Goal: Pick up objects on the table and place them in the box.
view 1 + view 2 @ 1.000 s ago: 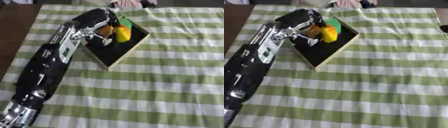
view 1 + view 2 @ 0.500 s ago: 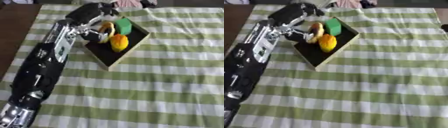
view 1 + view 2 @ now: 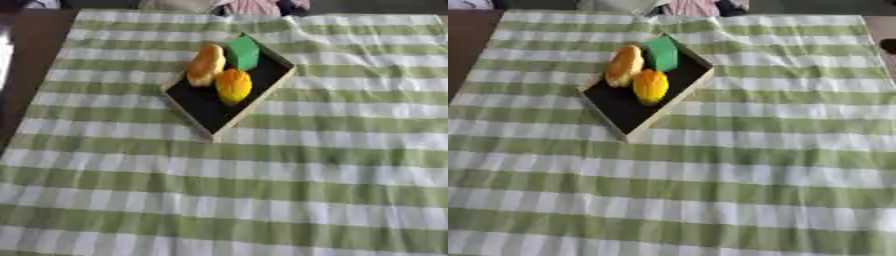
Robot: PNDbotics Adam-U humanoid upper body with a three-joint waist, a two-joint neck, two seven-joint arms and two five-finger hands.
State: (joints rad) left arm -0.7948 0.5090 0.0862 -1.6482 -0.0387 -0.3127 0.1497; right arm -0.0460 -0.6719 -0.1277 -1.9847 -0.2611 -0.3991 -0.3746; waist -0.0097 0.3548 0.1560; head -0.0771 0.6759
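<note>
Now, line by line, with what had just changed first.

Change: the left arm, which half a second earlier lay across the left of the cloth with its hand over the box, was gone from both views but for a pale sliver at the left edge of the left eye's view; otherwise only the cloth and the box showed.

Left hand: out of sight, so how far its fingers were spread, or whether it held anything, could not be told.

Right hand: out of sight too, and nothing could be said of it either.

Box (image 3: 203,107): a shallow tray with a dark floor and pale rim, set cornerwise on the far left part of the table, in the same spot as before.

Bun (image 3: 206,64): a tan oblong lay in the far half of the box, against the left rim. A second earlier the hand hid that spot; half a second earlier it hung right over the bun.

Orange thing (image 3: 234,86): a round yellow-orange lump sat just beside the bun, toward the middle of the box, apparently touching it.

Green block (image 3: 243,53): it stood in the far corner of the box, just beyond the other two.

Cloth (image 3: 737,165): the green and white checked cover showed no loose object in either view; the near half of the box floor was bare as well.

Meaning: judged from this, the last placing looked finished and the task seemed done or close to it, unless something lay beyond the picture's edge.
</note>
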